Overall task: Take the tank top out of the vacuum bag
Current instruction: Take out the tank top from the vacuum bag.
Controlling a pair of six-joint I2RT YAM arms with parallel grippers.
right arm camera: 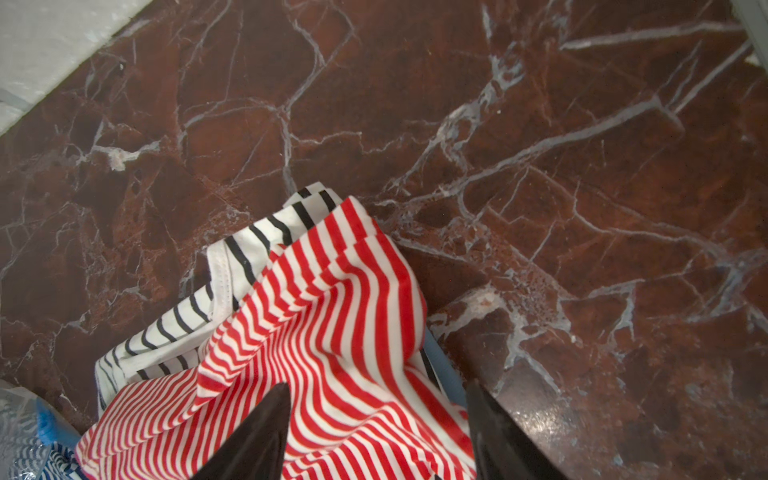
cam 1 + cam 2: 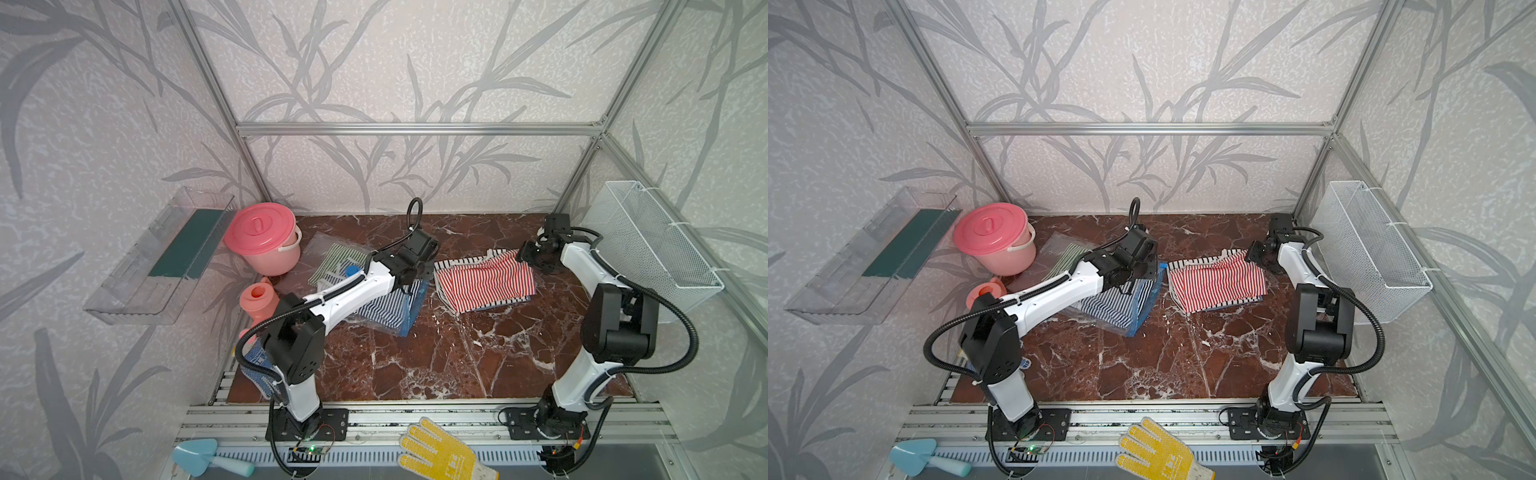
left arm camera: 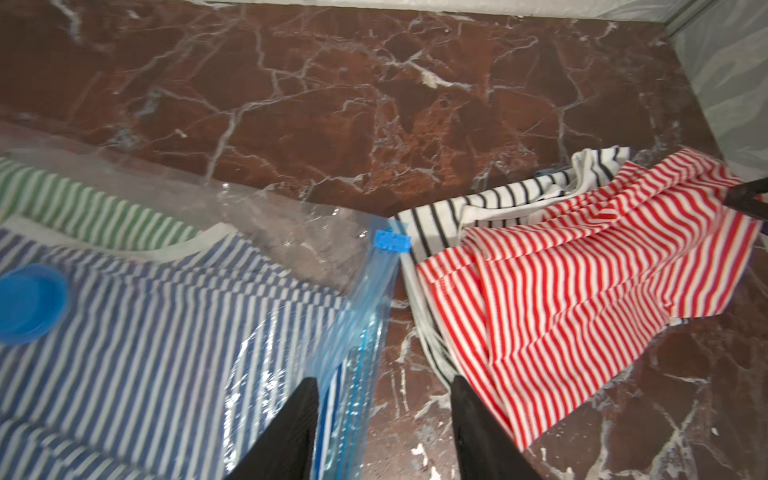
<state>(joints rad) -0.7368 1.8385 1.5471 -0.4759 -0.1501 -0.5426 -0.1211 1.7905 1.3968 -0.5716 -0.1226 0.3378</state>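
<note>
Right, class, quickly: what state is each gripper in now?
Left gripper: open, holding nothing.
Right gripper: open, holding nothing, above the red-striped tank top.

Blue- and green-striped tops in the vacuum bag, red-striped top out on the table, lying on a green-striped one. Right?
One slip: the red-striped top lies on a black-and-white striped top, not a green one; the right wrist view shows it. The green-striped top is in the vacuum bag, as you said.

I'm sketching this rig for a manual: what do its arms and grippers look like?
Both the left arm and the right arm have white link shells, black joint housings and a black ribbed cable hose running alongside. The left gripper and right gripper each end in two tapered black fingers.
</note>
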